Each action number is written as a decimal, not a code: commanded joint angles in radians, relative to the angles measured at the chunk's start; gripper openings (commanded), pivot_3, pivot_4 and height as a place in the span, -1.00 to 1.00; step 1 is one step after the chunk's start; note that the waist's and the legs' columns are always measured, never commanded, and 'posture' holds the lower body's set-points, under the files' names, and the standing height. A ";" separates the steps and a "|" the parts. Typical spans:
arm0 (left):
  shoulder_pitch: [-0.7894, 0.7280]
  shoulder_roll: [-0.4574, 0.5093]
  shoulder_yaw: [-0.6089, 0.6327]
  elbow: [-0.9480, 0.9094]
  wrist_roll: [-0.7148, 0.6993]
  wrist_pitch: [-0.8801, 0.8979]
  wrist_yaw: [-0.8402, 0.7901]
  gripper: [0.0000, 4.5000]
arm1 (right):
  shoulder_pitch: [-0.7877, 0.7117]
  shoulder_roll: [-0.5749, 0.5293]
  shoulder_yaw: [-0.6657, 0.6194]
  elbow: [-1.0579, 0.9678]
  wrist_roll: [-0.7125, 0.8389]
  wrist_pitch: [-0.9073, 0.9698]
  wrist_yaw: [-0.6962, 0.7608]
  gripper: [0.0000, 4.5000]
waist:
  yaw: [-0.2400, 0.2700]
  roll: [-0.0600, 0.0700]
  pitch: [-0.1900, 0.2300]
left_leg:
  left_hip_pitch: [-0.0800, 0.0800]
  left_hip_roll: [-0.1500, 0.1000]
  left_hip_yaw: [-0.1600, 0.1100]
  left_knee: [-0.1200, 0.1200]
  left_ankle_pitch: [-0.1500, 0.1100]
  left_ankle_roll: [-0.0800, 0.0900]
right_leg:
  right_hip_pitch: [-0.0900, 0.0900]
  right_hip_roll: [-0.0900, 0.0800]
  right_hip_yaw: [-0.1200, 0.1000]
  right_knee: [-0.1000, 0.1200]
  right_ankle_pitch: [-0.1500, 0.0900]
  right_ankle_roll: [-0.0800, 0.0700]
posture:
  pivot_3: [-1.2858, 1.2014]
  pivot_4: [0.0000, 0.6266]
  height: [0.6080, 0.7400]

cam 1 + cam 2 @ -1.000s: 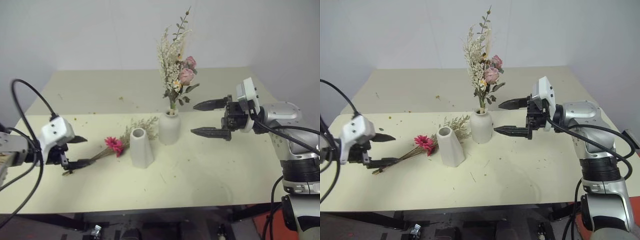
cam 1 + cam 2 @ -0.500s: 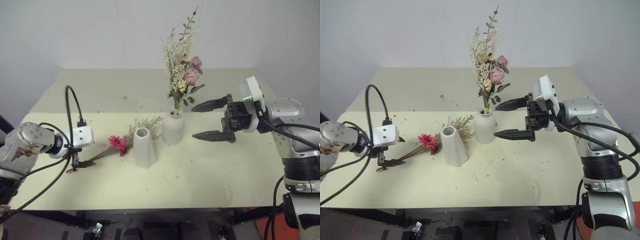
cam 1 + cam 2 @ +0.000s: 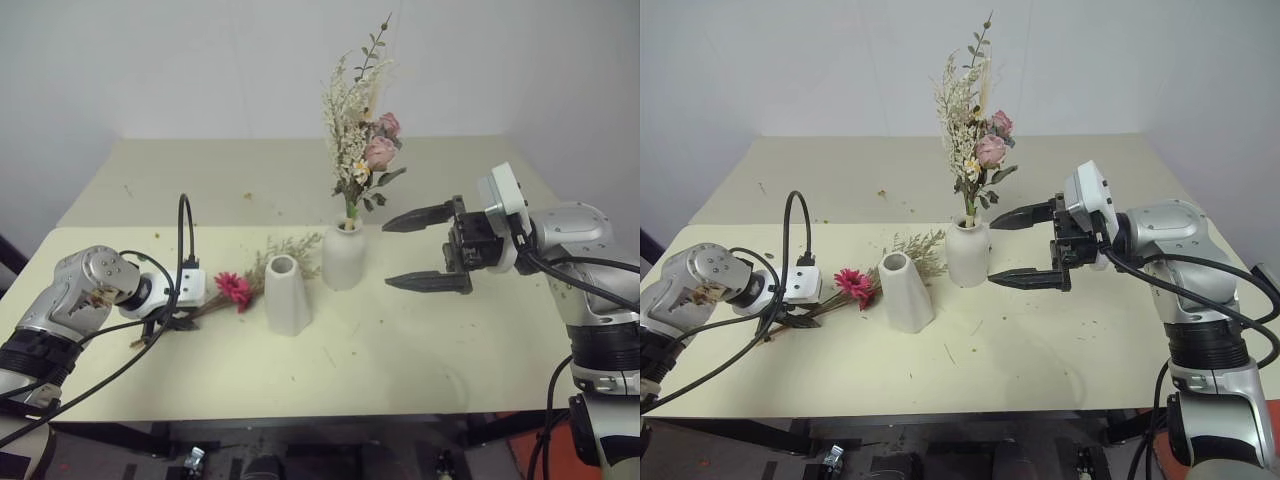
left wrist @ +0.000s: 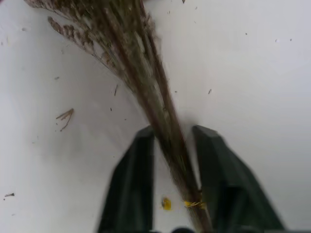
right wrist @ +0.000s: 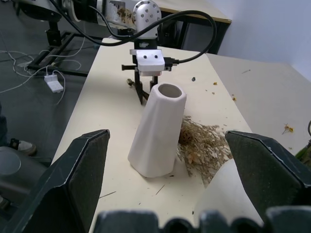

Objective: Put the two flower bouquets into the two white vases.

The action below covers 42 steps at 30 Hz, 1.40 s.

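Note:
The magenta bouquet (image 3: 232, 288) lies flat on the cream table (image 3: 420, 370), its tan grasses spread behind the tapered white vase (image 3: 284, 295). My left gripper (image 3: 163, 323) points down at the bouquet's stem end. In the left wrist view its fingers (image 4: 138, 165) are closing around the stems (image 4: 160, 107). The pink rose bouquet (image 3: 365, 150) stands upright in the bottle-shaped white vase (image 3: 343, 257). My right gripper (image 3: 388, 254) hovers open just right of that vase, holding nothing. The right wrist view looks between its fingers (image 5: 77, 179) at the tapered vase (image 5: 158, 131).
Small dried bits are scattered over the table top (image 3: 245, 196). A plain wall rises behind the far edge. Bare table lies in front of the vases and to the right. A black cable (image 3: 185, 225) loops above my left wrist.
My left arm swung in and down toward the stem end of the magenta bouquet, and its fingers are closing around the stems. The right gripper stayed in place, open.

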 commanded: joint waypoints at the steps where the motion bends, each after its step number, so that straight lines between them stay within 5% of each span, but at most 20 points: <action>1: 0.025 0.032 0.056 -0.021 0.001 0.024 0.015 -1.00 | -0.004 -0.013 -0.036 -0.022 0.026 -0.006 -0.005 1.00 | -0.003 0.000 0.000 | 0.000 0.000 0.000 0.000 0.000 0.000 | 0.000 0.000 0.000 0.000 0.000 0.000 | 0.03 -0.52 1.00; 13: 0.152 0.100 0.431 -0.221 -0.222 0.275 0.100 -1.00 | 0.005 -0.012 -0.030 0.031 0.009 -0.020 0.000 1.00 | -0.001 0.000 0.000 | 0.000 0.000 0.000 0.000 0.000 0.000 | 0.000 0.000 0.000 0.000 0.000 0.000 | 0.03 -0.52 1.00; 24: 0.129 -0.004 0.771 -0.410 -0.582 0.503 0.212 -1.00 | 0.072 -0.058 -0.054 0.037 0.009 -0.028 0.006 1.00 | 0.000 0.000 0.000 | 0.000 0.000 0.000 0.000 0.000 0.000 | 0.000 0.000 -0.001 0.000 0.000 0.000 | 0.03 -0.52 1.00; 36: -0.060 -0.293 0.832 -0.533 -1.025 0.718 0.498 -1.00 | 0.157 -0.080 -0.057 -0.003 -0.008 -0.098 0.003 1.00 | -0.003 -0.001 0.000 | 0.007 0.000 -0.001 0.002 0.000 0.000 | 0.009 -0.001 -0.001 -0.002 0.001 0.000 | 0.03 -0.52 1.00; 42: -0.084 -0.378 0.734 -0.543 -1.075 0.679 0.527 -1.00 | 0.161 -0.069 -0.052 -0.023 -0.007 -0.094 -0.016 1.00 | 0.002 -0.001 0.000 | 0.011 -0.001 -0.001 0.002 0.000 0.000 | 0.014 -0.001 -0.001 -0.002 -0.002 0.005 | 0.03 -0.52 1.00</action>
